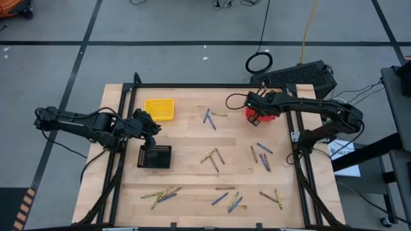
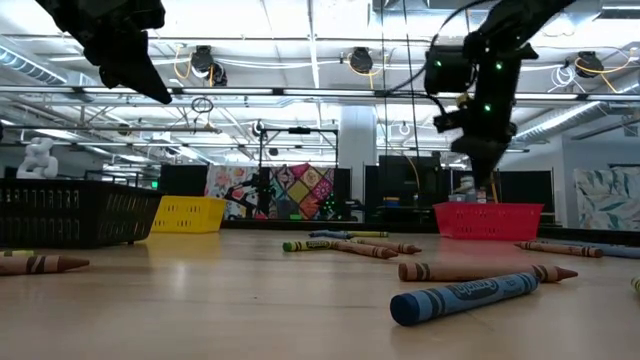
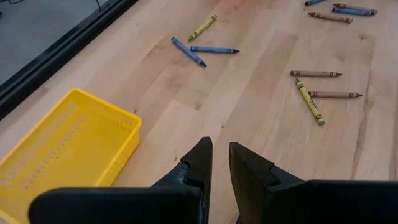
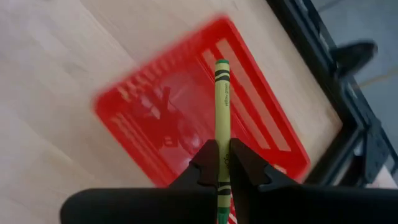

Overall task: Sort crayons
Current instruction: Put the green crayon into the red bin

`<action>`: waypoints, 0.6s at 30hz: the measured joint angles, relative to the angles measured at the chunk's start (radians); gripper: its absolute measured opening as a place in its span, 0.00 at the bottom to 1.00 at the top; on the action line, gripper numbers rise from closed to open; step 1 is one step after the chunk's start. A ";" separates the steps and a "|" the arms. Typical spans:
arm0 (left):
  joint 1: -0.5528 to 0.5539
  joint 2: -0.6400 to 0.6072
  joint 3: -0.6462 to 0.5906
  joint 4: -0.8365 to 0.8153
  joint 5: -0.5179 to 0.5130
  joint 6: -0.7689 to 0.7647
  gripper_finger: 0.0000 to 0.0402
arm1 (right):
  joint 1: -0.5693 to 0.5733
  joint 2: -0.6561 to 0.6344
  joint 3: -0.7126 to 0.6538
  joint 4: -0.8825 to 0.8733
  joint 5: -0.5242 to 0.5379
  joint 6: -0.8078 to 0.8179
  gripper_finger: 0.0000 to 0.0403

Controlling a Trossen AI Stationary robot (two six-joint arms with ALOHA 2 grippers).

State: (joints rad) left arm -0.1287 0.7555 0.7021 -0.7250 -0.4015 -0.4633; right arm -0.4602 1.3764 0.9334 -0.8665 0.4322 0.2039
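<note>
Pale, smooth wood-grain table [image 3: 261, 106], glossy plastic mesh baskets (yellow [image 3: 62, 143], red [image 4: 186, 112]), paper-wrapped crayons [image 2: 470, 295].

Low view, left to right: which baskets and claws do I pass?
Left claw up high, black basket, yellow basket, then the right claw hanging above the red basket.

Both arms matte black, jointed tube links, black cables along them. Left gripper [image 3: 221, 163]: two flat wedge-shaped black fingers on a wide black crossbar. Right gripper [image 4: 222, 163]: same build. Green lights lit on the right arm's wrist above the red basket [image 2: 488, 221].
</note>
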 joint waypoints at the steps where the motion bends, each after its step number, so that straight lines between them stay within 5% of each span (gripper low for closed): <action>1: 0.000 0.000 0.000 0.000 0.000 0.000 0.15 | -0.011 -0.006 -0.016 0.000 -0.016 -0.010 0.00; 18: 0.000 0.000 0.000 0.000 0.000 0.006 0.15 | -0.056 -0.024 -0.075 0.058 -0.041 -0.086 0.02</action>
State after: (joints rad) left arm -0.1286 0.7555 0.7021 -0.7246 -0.4015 -0.4568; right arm -0.5159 1.3525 0.8585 -0.8085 0.3908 0.1181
